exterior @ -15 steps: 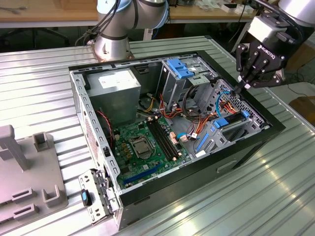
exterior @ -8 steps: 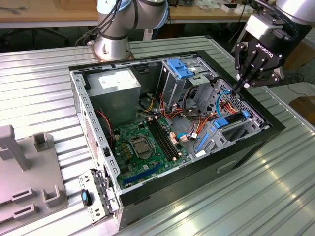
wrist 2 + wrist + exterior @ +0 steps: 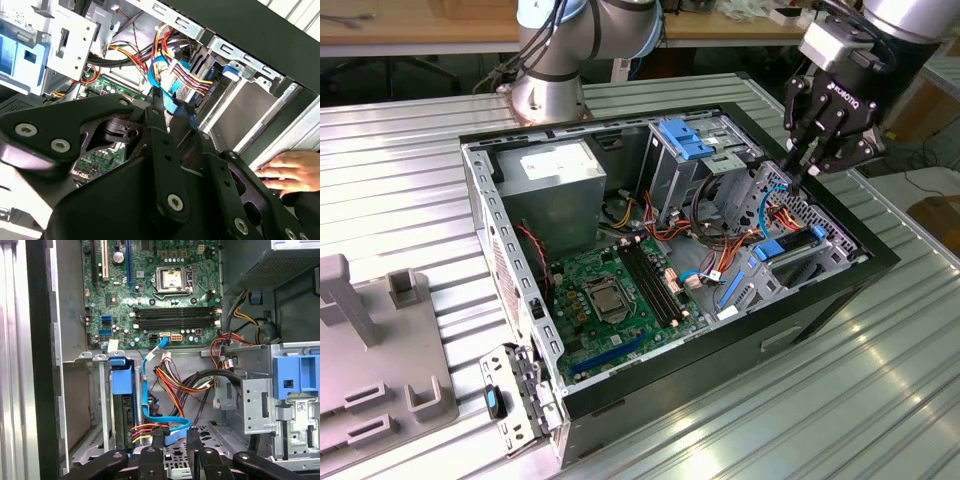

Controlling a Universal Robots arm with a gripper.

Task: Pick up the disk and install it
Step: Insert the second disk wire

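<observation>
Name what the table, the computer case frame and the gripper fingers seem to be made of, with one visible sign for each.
Table: likely aluminium, judging by its pale silvery ribbed slats with a soft sheen.
Case frame: probably bare sheet steel, grey, thin, folded and punched with holes.
Gripper fingers: matt black, rigid links joined by silver bolts; anodised metal or hard plastic, the look leaves it open.

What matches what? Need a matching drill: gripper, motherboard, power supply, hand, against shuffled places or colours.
Things:
1. gripper
2. motherboard
3. power supply
4. hand

Places or colours:
A. green, flat on the floor of the case
B. grey box at the case end near the arm's base
C. beyond the case's black edge, in the second wrist view
D. over the drive bays, by the blue cable

Pairs: 1-D, 2-A, 3-B, 4-C
</observation>
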